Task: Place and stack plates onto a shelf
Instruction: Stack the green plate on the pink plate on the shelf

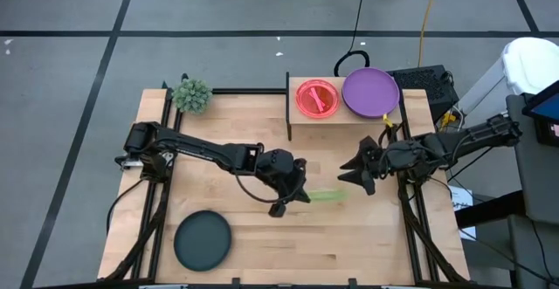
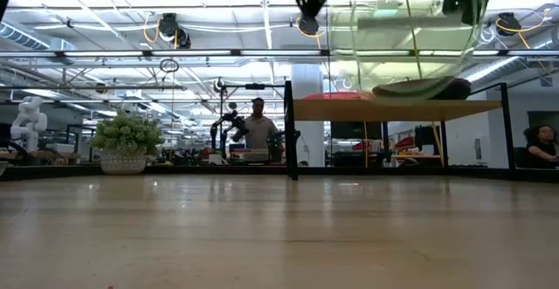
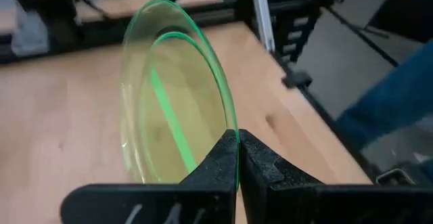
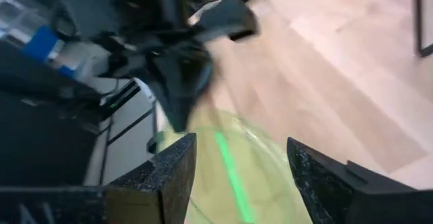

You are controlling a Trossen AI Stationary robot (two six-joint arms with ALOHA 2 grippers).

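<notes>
left end effector (image 1: 293,197) near worktop centre, fingers (image 3: 226,163) clenched on the rim of a translucent neon green plate (image 1: 327,196). the plate is held off the worktop (image 1: 367,245), extending from the left end effector toward 3 o'clock in the high view; in the low view it hangs well above the surface, in front of the shelf. left wrist view: the rim is pinched between the two dark fingers, plate body stretching away from them.

right end effector (image 1: 356,174) sits just at 1 o'clock of the green plate, fingers spread wide, released. right wrist view: the green plate lies between and just beyond its two fingers (image 4: 172,176); whether they touch it cannot be told.

shelf (image 1: 345,120) at 12 o'clock on the worktop. on it: a pink-red plate (image 1: 316,97) on the 9 o'clock half, a purple plate (image 1: 370,92) on the 3 o'clock half, overhanging the far edge.

a dark teal plate (image 1: 203,240) lies flat on the worktop at 7 o'clock, well apart from both end effectors.

small plant (image 1: 191,94) at the 10 o'clock corner.
</notes>
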